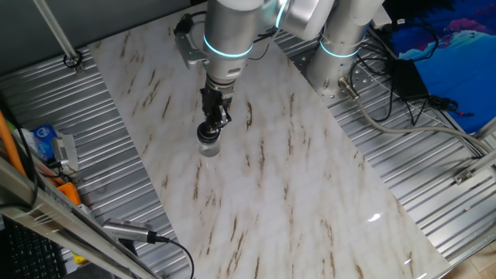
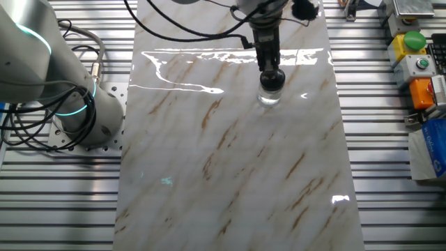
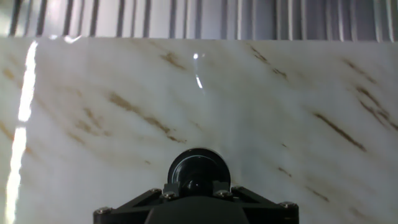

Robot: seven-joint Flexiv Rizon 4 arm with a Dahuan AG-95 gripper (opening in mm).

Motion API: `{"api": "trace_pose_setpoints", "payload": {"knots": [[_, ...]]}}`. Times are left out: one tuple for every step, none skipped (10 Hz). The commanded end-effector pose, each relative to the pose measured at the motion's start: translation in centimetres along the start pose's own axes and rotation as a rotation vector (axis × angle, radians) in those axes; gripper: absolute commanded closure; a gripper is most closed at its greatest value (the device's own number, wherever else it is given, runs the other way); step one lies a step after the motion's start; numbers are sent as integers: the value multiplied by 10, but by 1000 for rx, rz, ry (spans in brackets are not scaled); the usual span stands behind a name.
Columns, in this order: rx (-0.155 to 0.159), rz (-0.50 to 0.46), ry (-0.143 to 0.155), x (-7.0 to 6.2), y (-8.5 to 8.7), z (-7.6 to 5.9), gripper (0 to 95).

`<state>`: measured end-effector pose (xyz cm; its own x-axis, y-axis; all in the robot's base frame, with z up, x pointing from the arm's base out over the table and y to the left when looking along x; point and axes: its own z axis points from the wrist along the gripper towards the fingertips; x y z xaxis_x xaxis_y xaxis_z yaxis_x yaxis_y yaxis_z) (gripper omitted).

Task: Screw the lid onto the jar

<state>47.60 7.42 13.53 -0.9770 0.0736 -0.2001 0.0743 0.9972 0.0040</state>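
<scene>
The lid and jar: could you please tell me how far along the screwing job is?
Done: the lid sits on top of the jar, which hangs from the gripper above the table. In hand: the gripper is down on the lid, apparently clamping it. Left: turning it tight and letting go; how tight it is cannot be told.
</scene>
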Motion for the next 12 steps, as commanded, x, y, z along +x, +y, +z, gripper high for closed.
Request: {"api": "trace_pose_setpoints", "payload": {"knots": [[10,12,-5,-1,-1,2,950],[15,-65,7,-1,-1,3,760],[15,-121,16,-1,-1,3,570],[20,-174,18,-1,-1,3,380],[19,-210,21,-1,-1,3,380],[18,-238,25,-1,-1,4,380],[17,-263,29,-1,-1,4,380],[17,-314,36,-2,-1,4,380],[15,-397,75,-2,-1,4,380],[16,-570,90,-2,-1,4,380],[16,-656,94,-2,-1,4,380],[14,-837,100,-2,-1,4,380]]}}
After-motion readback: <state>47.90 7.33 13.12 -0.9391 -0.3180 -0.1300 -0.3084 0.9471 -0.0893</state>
